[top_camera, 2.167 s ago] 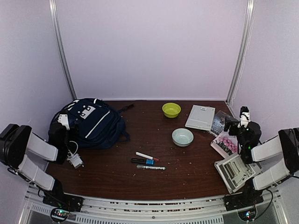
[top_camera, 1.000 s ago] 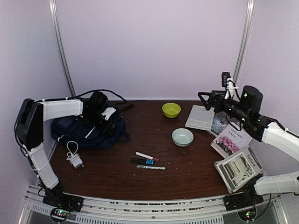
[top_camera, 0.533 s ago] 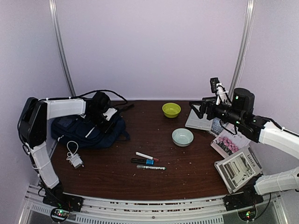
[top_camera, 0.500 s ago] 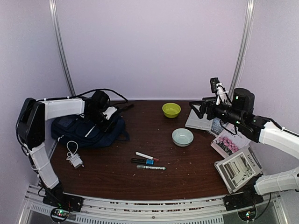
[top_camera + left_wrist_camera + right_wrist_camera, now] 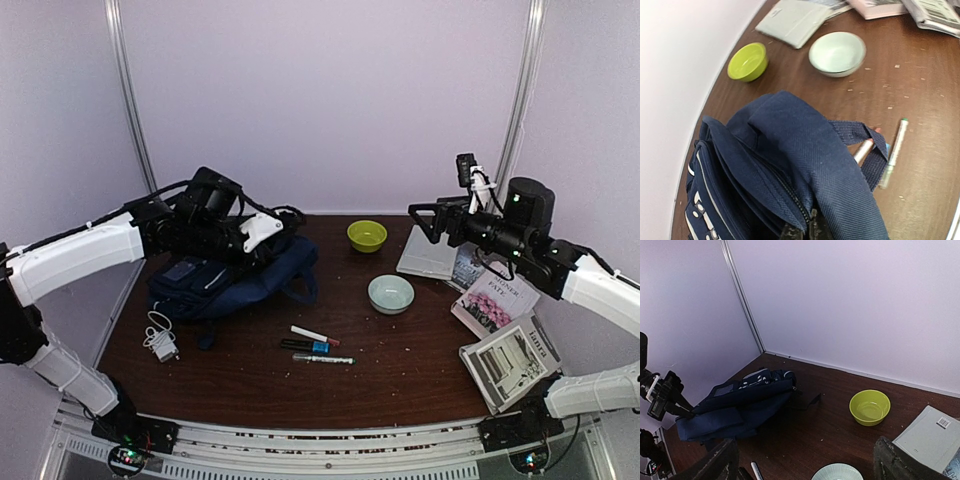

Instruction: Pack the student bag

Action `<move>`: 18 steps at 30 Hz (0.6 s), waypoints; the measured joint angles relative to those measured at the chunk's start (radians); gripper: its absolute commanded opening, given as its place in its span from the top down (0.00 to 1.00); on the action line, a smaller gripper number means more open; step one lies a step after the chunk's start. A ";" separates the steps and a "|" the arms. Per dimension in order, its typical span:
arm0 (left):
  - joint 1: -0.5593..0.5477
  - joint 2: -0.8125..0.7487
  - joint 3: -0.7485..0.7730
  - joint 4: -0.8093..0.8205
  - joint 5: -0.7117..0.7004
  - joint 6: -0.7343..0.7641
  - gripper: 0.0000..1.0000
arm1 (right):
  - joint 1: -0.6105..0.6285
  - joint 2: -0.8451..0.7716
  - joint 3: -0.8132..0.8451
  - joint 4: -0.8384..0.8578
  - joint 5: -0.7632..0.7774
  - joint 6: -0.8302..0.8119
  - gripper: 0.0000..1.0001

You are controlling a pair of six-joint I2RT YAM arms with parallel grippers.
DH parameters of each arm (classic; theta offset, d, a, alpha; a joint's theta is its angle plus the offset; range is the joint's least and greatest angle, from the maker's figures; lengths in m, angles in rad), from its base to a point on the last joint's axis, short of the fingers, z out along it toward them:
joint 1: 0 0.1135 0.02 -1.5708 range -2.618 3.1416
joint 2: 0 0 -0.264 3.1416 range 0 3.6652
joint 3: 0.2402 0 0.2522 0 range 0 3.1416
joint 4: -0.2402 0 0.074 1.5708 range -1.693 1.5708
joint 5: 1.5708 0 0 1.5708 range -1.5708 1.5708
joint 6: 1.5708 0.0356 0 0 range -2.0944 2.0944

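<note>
The student bag (image 5: 235, 280), a navy backpack with white stripe trim, sits to the left of the lime-green bowl (image 5: 367, 236) on the dark wooden table (image 5: 400, 380). Its near-bowl end is bunched and raised, and a dark strap loop hangs toward the bowl's side. The left gripper (image 5: 801, 231) is pinched closed on the navy fabric right at a zipper seam (only the dark fingertips show at the bottom of the wrist view). The right gripper (image 5: 425, 218) hangs in the air to the right of the lime-green bowl, above a grey booklet (image 5: 428, 252), jaws spread wide and holding nothing.

A pale bowl (image 5: 390, 293) stands just nearer the arm bases than the lime-green one. Three markers (image 5: 315, 345) lie nearer still, a little to the left. Books (image 5: 490, 300) lie far right of the lime-green bowl, past the booklet. A white charger (image 5: 158, 340) with its coiled cable lies far left of the bowl, just beside the bag's near edge.
</note>
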 measured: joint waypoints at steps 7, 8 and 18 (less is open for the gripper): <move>-0.138 -0.063 -0.067 -0.013 0.047 0.035 1.00 | 0.005 -0.006 0.040 -0.068 -0.003 0.000 0.08; -0.155 -0.066 -0.078 -0.012 0.060 0.033 1.00 | 0.008 -0.006 0.046 -0.080 -0.003 0.002 0.08; -0.311 0.037 -0.112 0.018 0.278 -0.033 0.02 | 0.096 0.121 0.131 -0.201 0.001 0.050 0.04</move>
